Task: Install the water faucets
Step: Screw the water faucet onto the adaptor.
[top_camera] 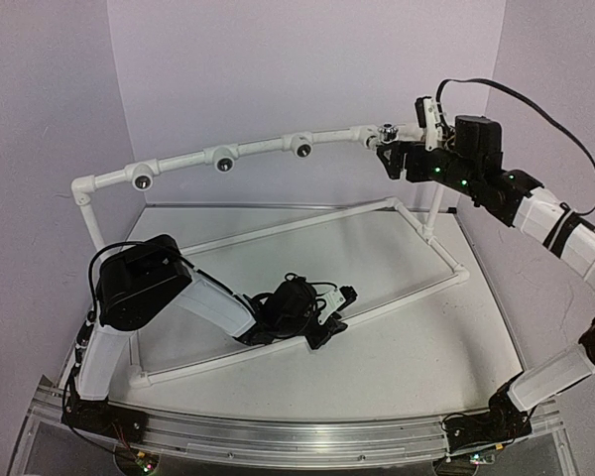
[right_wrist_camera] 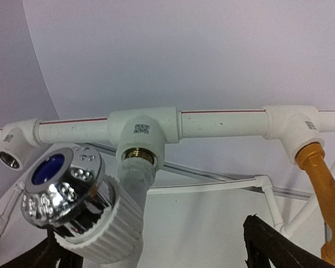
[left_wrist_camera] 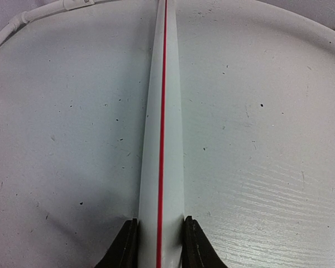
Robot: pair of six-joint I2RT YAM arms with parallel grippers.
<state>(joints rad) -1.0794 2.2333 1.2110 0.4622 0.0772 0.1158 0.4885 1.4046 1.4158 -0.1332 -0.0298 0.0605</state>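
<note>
Two faucets hang from the upper rail of the pipe frame. The white faucet, chrome-capped, enters the brass socket of a tee; the yellow-orange faucet hangs from the neighbouring fitting. The right gripper stands wide around the white faucet. The left gripper clamps a red-striped base pipe on the bench.
</note>
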